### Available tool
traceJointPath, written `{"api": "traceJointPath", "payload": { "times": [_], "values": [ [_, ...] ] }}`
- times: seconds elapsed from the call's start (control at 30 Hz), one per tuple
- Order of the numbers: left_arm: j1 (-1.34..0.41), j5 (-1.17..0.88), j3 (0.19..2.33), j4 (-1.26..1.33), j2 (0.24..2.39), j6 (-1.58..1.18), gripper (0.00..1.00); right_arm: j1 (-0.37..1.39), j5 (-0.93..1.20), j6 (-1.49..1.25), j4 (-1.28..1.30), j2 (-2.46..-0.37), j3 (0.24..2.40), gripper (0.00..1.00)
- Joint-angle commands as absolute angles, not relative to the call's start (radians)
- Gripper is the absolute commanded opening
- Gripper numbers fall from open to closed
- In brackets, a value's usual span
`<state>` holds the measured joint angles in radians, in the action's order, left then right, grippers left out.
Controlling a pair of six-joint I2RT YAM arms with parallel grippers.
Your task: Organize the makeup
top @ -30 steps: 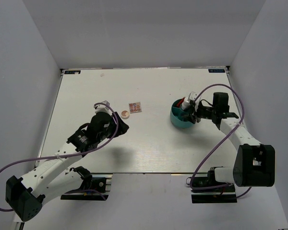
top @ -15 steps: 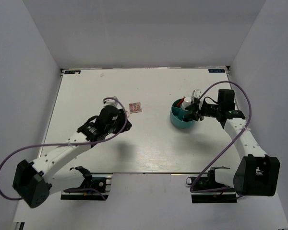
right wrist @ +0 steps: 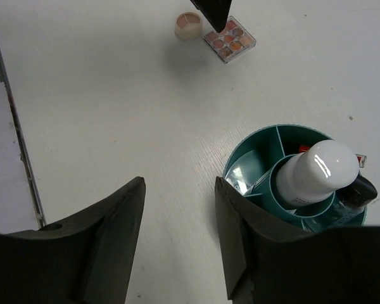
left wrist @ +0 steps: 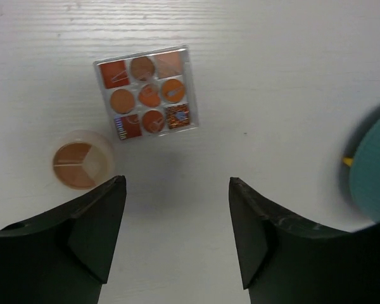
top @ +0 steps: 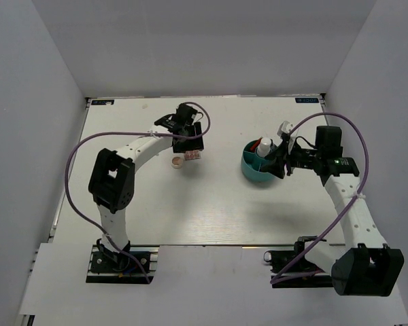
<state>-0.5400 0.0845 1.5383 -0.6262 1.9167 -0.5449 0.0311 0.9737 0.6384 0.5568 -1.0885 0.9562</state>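
Left claw [left wrist: 177, 234] hovers, jaws apart and empty, over the palette [left wrist: 145, 95] and compact [left wrist: 79, 166] lying well away from the tub [right wrist: 256, 152], probably lining up a pickup; right claw [right wrist: 180, 234] gapes empty beside the tub.

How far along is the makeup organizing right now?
Done: the white bottle and a dark-capped bottle stand in the teal tub. In hand: nothing; the left claw hangs open above the palette, and the right claw is open. To do: the palette and the round compact lie on the table.
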Motion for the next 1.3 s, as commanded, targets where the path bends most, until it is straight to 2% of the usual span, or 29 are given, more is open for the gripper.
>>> {"api": "traceJointPath", "payload": {
  "times": [0.0,0.23,0.5,0.7,0.83,1.0,1.13,1.27],
  "values": [
    [-0.512,0.098,1.592,-0.767,1.901,-0.525,0.77,0.029,0.966,0.603,0.594,-1.02,0.965,0.55],
    [-0.48,0.163,1.517,-0.805,1.845,-0.433,0.8,0.028,0.954,0.598,0.589,-0.982,0.908,0.58],
    [-0.449,0.057,1.413,-0.69,1.79,-0.27,0.81,0.032,0.974,0.584,0.609,-0.993,0.9,0.58],
    [-0.43,0.002,1.624,-0.732,1.958,-0.256,0.82,0.029,0.966,0.562,0.598,-0.968,0.882,0.58],
    [-0.43,-0.028,1.888,-0.827,2.117,-0.371,0.86,0.031,0.954,0.535,0.586,-0.957,0.877,0.57],
    [-0.43,-0.015,1.931,-0.857,2.18,-0.537,0.86,0.029,0.925,0.506,0.563,-0.925,0.85,0.57],
    [-0.448,0.086,2.031,-0.969,2.247,-0.629,0.87,0.028,0.919,0.476,0.532,-0.908,0.827,0.57],
    [-0.448,0.109,2.011,-0.977,2.238,-0.696,0.87,0.028,0.922,0.456,0.511,-0.91,0.816,0.57]
  ]
}}
